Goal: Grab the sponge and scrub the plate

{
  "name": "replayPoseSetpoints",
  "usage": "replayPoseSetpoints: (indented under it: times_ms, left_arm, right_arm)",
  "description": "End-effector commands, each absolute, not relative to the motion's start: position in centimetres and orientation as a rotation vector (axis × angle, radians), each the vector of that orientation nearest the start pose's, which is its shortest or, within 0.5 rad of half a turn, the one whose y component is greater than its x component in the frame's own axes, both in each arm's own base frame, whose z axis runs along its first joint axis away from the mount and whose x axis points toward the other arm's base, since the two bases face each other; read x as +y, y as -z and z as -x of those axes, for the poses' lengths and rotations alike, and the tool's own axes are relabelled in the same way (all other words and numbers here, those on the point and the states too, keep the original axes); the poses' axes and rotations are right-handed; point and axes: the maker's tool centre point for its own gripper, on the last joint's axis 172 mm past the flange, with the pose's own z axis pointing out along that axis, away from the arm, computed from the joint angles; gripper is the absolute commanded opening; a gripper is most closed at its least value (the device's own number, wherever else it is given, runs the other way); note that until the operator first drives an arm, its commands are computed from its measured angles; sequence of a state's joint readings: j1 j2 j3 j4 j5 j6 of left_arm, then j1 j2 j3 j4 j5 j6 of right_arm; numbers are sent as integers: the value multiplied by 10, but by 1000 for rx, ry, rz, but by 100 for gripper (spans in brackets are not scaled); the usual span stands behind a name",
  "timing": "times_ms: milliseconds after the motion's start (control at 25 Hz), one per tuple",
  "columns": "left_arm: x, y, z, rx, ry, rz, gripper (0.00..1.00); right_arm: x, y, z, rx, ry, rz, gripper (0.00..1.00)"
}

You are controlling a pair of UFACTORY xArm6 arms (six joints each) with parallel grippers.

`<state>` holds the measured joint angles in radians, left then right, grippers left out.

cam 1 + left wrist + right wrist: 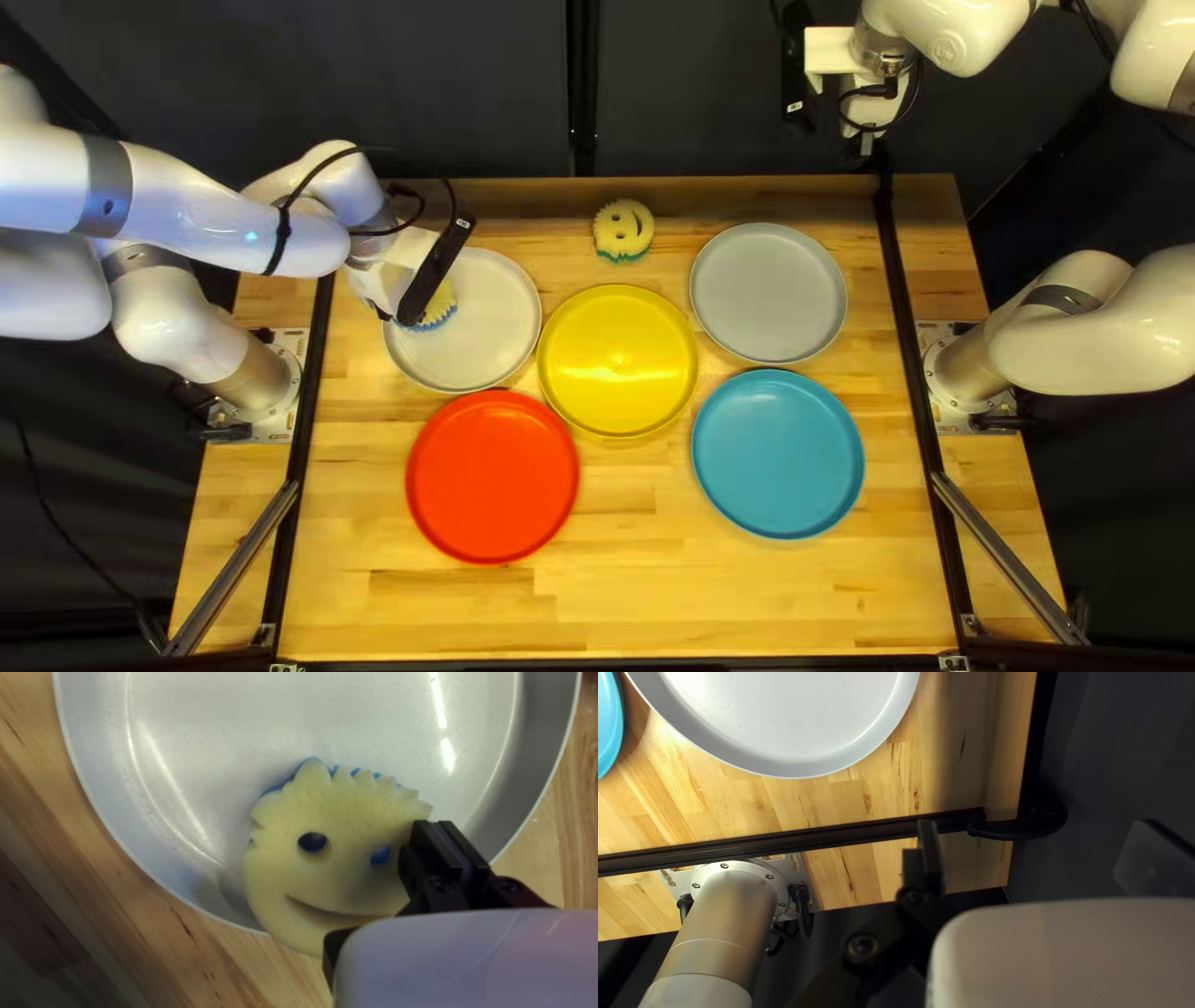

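Observation:
At the left of the top left view my left gripper is over the white plate, with a yellow sponge beside its dark body. In the left wrist view my left gripper is shut on one edge of the smiling sponge; its blue backing peeks out behind the scalloped edge. The sponge overlaps the rim of the white plate; whether they touch is unclear. My right gripper is raised beyond the table's far edge. The right wrist view shows that gripper open, nothing between its fingers.
A second smiling sponge with a green underside lies near the far edge. Yellow, red, grey and blue plates cover the middle. Dark rails run along both sides.

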<state>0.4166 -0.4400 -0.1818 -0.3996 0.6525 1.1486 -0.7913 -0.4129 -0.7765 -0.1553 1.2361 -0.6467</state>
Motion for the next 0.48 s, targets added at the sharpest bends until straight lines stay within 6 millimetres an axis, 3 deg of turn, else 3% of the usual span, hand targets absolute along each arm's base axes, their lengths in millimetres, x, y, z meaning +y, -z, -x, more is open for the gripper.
replayPoseSetpoints:
  times_ms: [40, 320, 480]
  left_arm:
    - [45, -46, -286, 681, 292, 3239, 0]
    - [8, -50, -332, 724, 350, 3193, 0]
    - [10, -53, -341, 736, 358, 3176, 0]
  right_arm:
    - [-271, -224, -218, 145, -211, 3210, 100]
    - [-271, -224, -218, 145, -211, 3210, 100]
    - [-271, -224, -218, 145, -211, 3210, 100]
